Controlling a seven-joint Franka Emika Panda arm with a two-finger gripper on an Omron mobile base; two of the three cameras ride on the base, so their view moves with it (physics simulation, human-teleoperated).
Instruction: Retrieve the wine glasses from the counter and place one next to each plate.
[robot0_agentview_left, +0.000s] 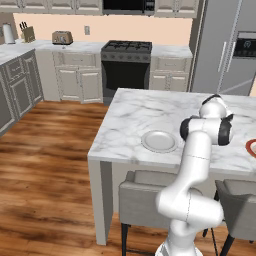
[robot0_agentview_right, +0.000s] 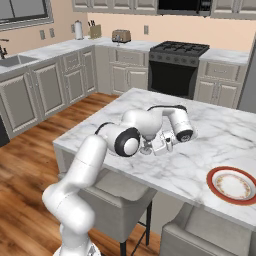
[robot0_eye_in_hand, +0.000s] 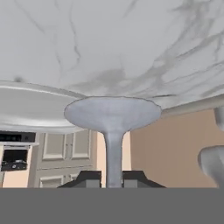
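My gripper (robot0_eye_in_hand: 112, 178) is shut on the thin stem of a wine glass (robot0_eye_in_hand: 112, 113). The hand view is rolled over, so the glass's round foot points at the marble island top (robot0_eye_in_hand: 131, 39). The foot is close beside the rim of the plain pale plate (robot0_eye_in_hand: 30, 109); I cannot tell whether it touches the marble. In the right base view the gripper (robot0_agentview_right: 154, 146) hangs low over the island with the glass (robot0_agentview_right: 146, 148) in it. The plain plate (robot0_agentview_left: 159, 141) lies near the island's front edge. The red-rimmed plate (robot0_agentview_right: 233, 185) lies further right.
Grey stools (robot0_agentview_left: 145, 200) stand under the island's near edge. The wall counter (robot0_agentview_left: 170, 50) carries a toaster (robot0_agentview_left: 62, 37) and a knife block (robot0_agentview_left: 28, 33), with the stove (robot0_agentview_left: 126, 47) set into it. A sink (robot0_agentview_right: 15, 60) is at far left.
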